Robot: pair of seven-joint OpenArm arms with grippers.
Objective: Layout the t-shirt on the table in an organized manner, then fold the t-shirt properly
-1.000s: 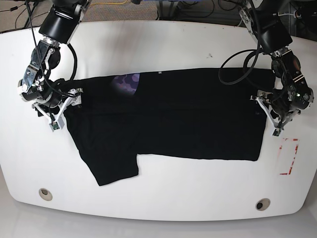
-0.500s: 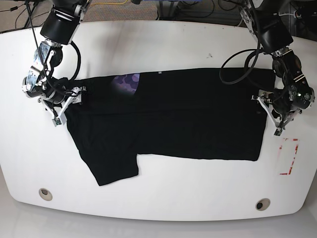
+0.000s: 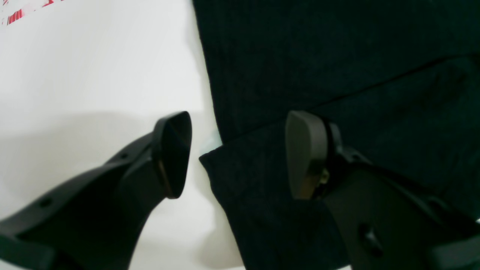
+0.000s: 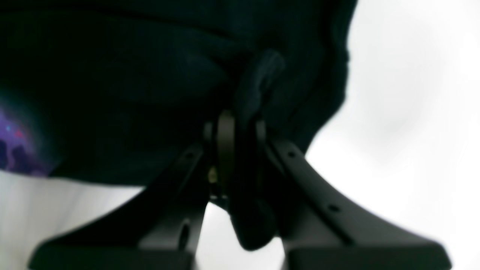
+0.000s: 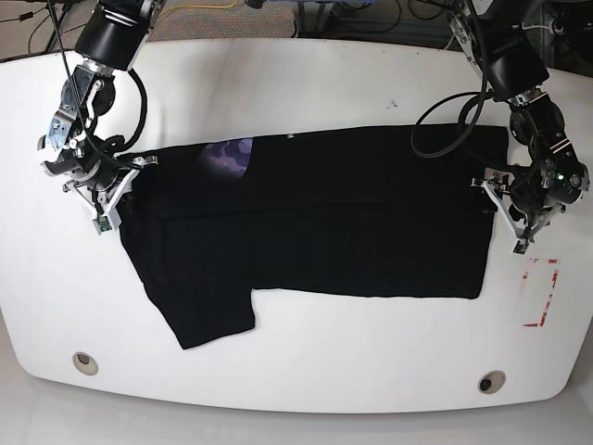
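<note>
Two grippers flanked the black cloth t-shirt: right gripper pinched its edge for pulling flat, left gripper gaped astride its far corner.

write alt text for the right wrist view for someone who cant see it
Close-up from the right wrist camera: the right claw is shut on a bunched fold of the black t-shirt, pinched between its dark fingers. A purple patch of the print shows at the left edge, and the glossy white table fills the right side.
</note>
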